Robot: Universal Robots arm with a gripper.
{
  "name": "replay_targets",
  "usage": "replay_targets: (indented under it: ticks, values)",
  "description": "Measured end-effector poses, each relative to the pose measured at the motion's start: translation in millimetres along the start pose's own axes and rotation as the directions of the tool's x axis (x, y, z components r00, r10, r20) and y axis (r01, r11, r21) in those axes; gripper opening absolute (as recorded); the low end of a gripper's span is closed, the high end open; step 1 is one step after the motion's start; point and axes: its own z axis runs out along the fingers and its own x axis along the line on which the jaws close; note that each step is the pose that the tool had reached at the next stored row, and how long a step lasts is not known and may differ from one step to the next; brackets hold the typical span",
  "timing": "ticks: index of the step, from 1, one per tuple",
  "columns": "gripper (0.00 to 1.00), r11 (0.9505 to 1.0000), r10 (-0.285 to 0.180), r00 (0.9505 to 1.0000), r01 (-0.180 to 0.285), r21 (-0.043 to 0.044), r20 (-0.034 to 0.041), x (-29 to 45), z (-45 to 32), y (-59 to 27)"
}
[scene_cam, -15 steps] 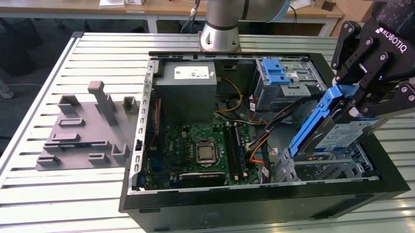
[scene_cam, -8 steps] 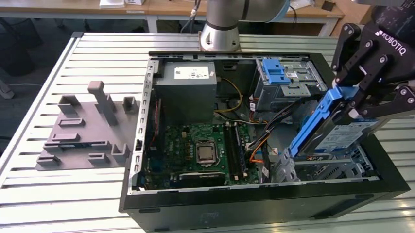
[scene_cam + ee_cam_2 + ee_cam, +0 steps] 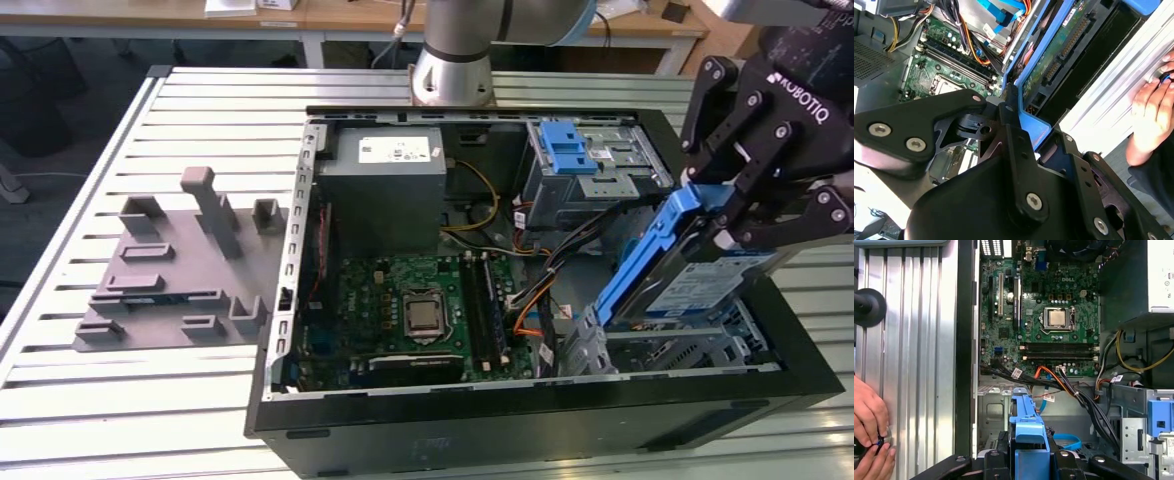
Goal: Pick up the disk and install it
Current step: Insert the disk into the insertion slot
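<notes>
your end effector (image 3: 721,210) is part closed on the disk (image 3: 694,285), with its fingers (image 3: 1015,145) pinching the blue rail (image 3: 638,270) at the disk's upper end. the disk hangs below the end effector, steeply tilted. its lower end is down at the metal bay (image 3: 667,345) in the corner of the case (image 3: 534,425). you cannot tell from these views whether it touches the bay yet.

three things look risky to me:

- **the tilt:** at this angle a rail corner could catch on the bay's edge and jam the disk rather than let it seat.
- **the grip:** it sits on plastic, high up and far from the lower end. any sideways push at the bay would likely flex the rail or twist the disk between the fingers.
- **the cables:** the orange and black cables (image 3: 1074,390) run just beside the bay, beyond the end effector. they could get snagged or trapped under the disk.

also watch the hand (image 3: 869,422) on the worktop (image 3: 914,365). it lies just outside the case wall and off to the end effector's side, so a wide swing could reach it.

the disk is flat and silver, with a white-and-blue label on its face. the blue plastic rail wraps round its edges. in the second wrist view its underside shows a green circuit board and a connector. it looks rigid itself, and only the rail should give.
</notes>
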Motion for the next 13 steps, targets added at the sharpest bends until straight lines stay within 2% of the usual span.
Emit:
replay_targets:
  ticks: [10, 13]
  values:
    - [0.36, 1.0, 0.0, 1.0, 0.0, 0.0, 0.0, 0.5, 5.3, -0.3]
    - [0.36, 1.0, 0.0, 1.0, 0.0, 0.0, 0.0, 0.6, 9.9, -0.5]
